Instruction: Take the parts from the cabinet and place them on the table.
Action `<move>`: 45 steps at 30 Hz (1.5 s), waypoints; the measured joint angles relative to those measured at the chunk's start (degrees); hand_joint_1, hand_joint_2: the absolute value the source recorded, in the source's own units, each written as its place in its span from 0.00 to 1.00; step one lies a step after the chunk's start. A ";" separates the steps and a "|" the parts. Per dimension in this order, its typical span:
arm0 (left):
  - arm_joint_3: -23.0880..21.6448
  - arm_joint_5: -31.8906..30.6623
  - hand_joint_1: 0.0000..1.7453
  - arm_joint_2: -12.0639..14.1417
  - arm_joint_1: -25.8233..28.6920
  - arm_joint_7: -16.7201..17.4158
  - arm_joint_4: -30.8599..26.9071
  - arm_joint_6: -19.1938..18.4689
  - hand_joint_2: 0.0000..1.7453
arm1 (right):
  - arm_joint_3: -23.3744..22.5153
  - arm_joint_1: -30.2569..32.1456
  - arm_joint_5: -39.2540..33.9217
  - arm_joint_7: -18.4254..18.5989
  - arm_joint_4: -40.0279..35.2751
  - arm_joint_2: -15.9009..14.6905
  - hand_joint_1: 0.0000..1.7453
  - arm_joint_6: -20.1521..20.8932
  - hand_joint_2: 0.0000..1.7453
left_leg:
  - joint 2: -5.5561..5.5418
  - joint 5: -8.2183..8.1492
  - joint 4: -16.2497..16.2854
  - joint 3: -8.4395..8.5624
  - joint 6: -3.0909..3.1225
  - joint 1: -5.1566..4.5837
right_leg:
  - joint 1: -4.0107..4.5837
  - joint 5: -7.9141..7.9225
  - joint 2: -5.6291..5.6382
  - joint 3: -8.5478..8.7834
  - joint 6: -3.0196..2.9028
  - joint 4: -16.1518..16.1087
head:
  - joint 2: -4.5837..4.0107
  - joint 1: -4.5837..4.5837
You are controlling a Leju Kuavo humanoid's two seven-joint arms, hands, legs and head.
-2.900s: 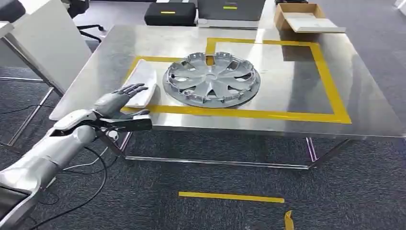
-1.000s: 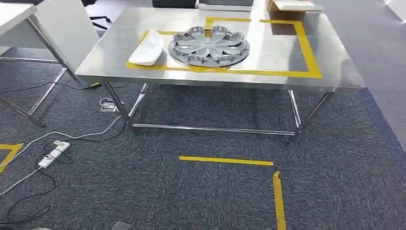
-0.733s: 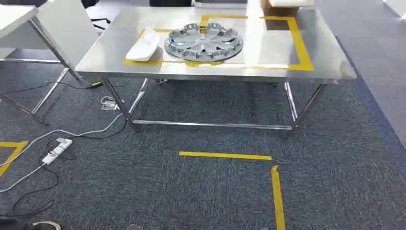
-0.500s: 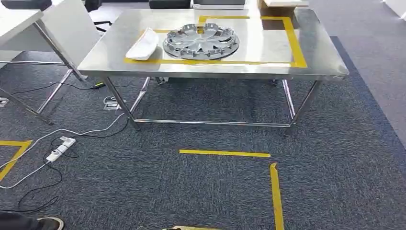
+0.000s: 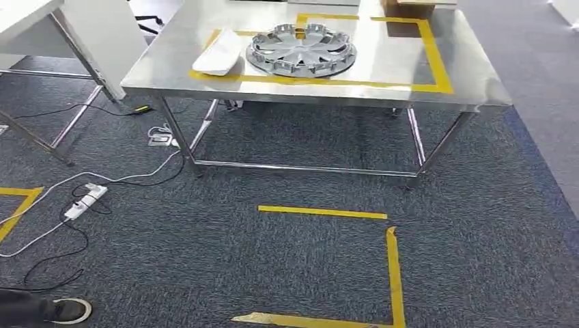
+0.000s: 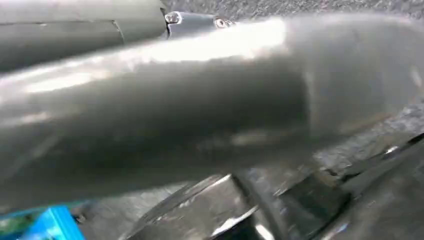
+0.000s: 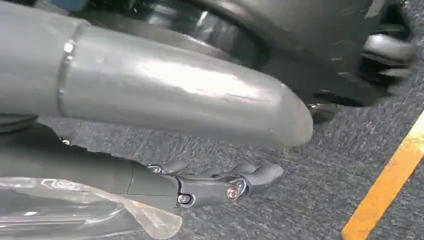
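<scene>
— How's my head feed?
— Evenly bright; I get overhead glare on the steel table (image 5: pixel 471 72), soft shadow beneath.
— Wrists?
— Left hand (image 6: pixel 150 115) smeared, blurred; right sharper.

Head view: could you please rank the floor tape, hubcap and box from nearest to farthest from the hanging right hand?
1. Floor tape, on the carpet, nearest the robot.
2. Hubcap, on the table.
3. Box, at the table's far edge.
</scene>
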 joint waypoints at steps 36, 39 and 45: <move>-5.11 -4.98 0.00 0.61 0.08 5.09 0.04 0.90 0.00 | 3.39 0.63 5.69 2.45 0.07 -0.44 0.00 1.77 0.00 | -4.87 0.75 0.70 -0.88 -0.08 -0.39 | -0.24 8.56 4.80 6.37 -1.20 -14.77 | 0.00 -0.48; -5.07 -4.51 0.00 0.68 -0.04 5.05 0.04 2.70 0.00 | 3.61 0.26 5.67 1.99 0.13 -0.42 0.00 1.60 0.00 | -6.87 1.34 1.21 -2.14 -1.31 -0.25 | -0.19 8.49 5.20 6.73 -1.16 -15.50 | 0.00 -0.48; -4.83 -3.89 0.00 0.90 -0.19 5.25 0.09 2.91 0.00 | 3.83 -1.97 5.75 3.17 0.02 0.09 0.00 3.02 0.00 | -0.77 -6.16 15.21 -8.59 -3.13 -0.20 | -0.32 9.15 -0.26 6.73 -2.62 -16.03 | 0.00 -1.20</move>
